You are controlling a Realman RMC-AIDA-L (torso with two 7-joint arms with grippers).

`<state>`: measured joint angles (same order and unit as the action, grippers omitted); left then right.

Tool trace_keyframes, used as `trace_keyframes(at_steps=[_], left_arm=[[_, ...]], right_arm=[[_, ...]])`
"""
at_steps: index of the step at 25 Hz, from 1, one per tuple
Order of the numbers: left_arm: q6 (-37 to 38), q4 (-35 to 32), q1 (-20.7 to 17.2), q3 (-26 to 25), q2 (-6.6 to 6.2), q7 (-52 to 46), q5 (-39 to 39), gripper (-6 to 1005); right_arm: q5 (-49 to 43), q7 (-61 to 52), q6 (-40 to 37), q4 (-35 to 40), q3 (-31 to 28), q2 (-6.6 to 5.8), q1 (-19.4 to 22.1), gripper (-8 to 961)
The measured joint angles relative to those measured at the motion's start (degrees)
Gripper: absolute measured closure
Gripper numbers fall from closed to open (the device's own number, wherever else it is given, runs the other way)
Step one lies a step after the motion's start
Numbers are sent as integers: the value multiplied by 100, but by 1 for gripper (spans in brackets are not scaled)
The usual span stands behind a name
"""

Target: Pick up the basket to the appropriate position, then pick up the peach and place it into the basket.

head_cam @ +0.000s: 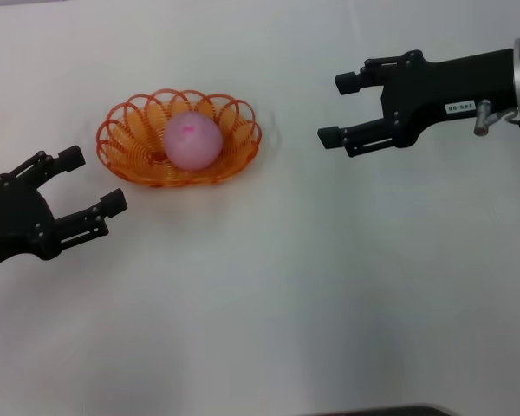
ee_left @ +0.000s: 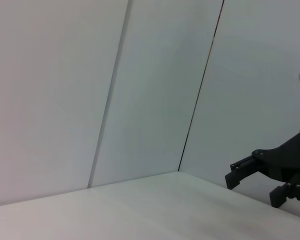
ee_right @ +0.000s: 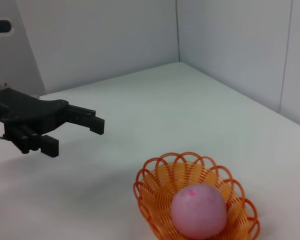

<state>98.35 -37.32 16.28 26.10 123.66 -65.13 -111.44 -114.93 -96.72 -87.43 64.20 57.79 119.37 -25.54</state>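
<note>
Head view: peach (head_cam: pixel 191 139) in basket (head_cam: pixel 121 152), hands seemingly well apart.

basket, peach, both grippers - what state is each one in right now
basket: upright on the table, holding the peach
peach: resting inside the basket, ungripped
left gripper: open, empty, apart from the basket on its left
right gripper: open, empty, apart from the basket on its right
</note>
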Motion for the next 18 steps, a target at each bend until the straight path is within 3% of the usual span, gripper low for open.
trace_keyframes(at_steps=[8,18], left_arm=[[0,-4,-10,-9,-1,0,0,60],[-60,-2,-11,-9,-9,28,44,61]], right_arm=[[557,1018,-5,-545,-211,25,281,79],[1259,3698,-24,-2761,-1303,18,439,84]])
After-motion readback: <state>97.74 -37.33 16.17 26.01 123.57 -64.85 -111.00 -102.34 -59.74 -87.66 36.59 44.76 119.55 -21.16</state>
